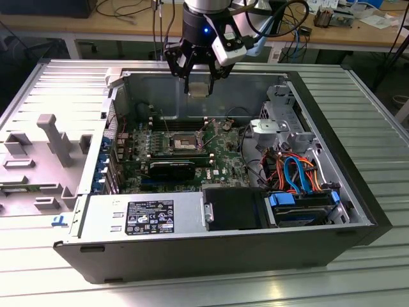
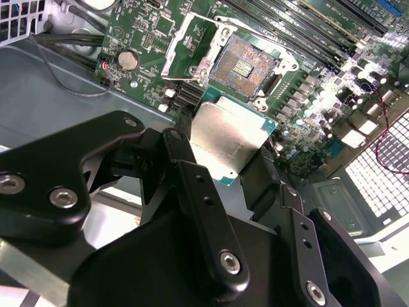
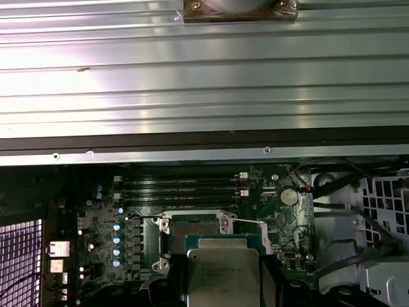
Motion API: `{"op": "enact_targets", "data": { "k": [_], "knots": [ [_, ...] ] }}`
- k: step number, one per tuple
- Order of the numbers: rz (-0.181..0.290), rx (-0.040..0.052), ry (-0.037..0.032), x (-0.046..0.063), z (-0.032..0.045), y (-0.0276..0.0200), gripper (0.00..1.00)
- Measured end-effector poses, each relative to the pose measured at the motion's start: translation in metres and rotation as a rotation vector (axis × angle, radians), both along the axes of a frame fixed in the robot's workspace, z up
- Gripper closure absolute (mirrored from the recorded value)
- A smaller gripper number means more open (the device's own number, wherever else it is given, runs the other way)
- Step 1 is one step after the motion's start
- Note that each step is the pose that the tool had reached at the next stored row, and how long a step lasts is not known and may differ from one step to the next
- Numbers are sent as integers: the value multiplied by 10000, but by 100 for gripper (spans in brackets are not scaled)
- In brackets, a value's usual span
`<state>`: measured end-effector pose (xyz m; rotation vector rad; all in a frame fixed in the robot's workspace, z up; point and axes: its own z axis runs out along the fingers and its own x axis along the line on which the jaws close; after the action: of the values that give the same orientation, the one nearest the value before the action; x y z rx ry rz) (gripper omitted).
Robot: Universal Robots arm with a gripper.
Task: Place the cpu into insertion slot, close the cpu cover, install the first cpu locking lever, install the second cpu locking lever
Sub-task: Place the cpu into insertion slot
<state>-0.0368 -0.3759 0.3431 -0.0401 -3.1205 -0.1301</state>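
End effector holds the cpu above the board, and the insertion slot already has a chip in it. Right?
No. The insertion slot is empty, its contacts bare in the second wrist view. The end effector does hold the cpu above the board.

The exterior view looks down from above and well back, taking in the whole open computer case point(image 1: 192, 256). Both wrist views ride close over the green board point(image 2: 148, 32) — each looks past the cpu point(image 3: 223, 275) toward the insertion slot point(image 2: 246, 64), which all three views share.
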Motion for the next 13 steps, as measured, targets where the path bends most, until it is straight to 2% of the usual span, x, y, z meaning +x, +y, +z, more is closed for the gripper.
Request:
{"op": "enact_targets", "data": {
  "k": [13],
  "knots": [
    [0,-1,0,0,-27,-1,46]
  ]
}}
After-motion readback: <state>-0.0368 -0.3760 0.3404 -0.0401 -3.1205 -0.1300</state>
